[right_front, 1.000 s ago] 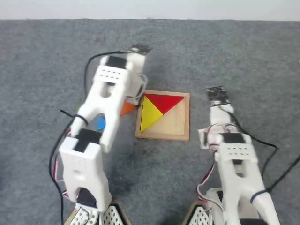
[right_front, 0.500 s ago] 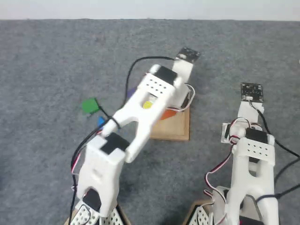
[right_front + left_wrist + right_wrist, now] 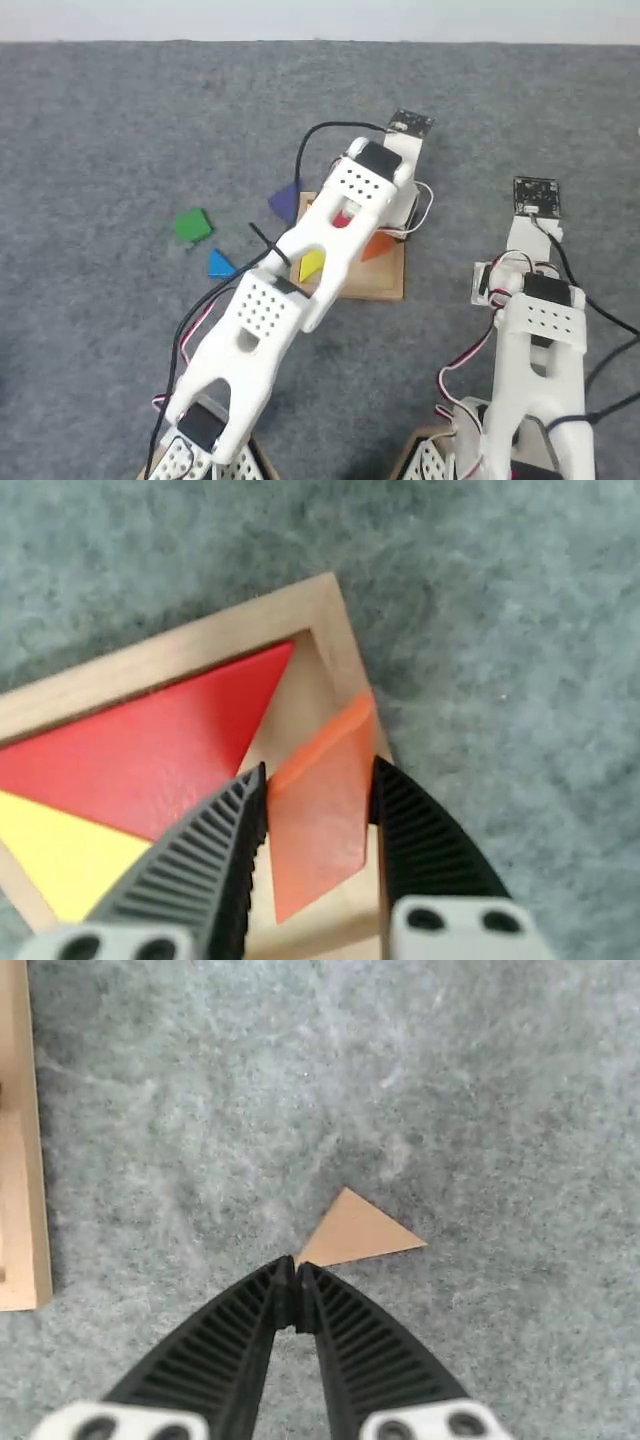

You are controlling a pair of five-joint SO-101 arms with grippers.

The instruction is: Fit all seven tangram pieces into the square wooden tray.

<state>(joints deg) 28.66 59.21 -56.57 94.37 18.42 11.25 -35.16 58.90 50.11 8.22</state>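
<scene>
orange tangram piece (image 3: pixel 320 820), a smooth flat parallelogram, is pinched in your left gripper (image 3: pixel 318 773) at a corner of the square wooden tray (image 3: pixel 330 610), beside the red triangle (image 3: pixel 150 750) and yellow triangle (image 3: pixel 60 850) lying inside. your right gripper (image 3: pixel 297 1280), fingers pressed together on nothing, hangs by a tan triangle (image 3: pixel 355 1230) on the fuzzy grey carpet (image 3: pixel 500 1080).

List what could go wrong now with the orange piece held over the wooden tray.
1. The orange flat wooden piece, clamped in the left gripper, appears to overlap the rim of the square wooden tray. If released here, it may rest tilted on that rim.
2. It sits close beside the red triangle, so lowering or twisting it could nudge that piece out of place.
</scene>
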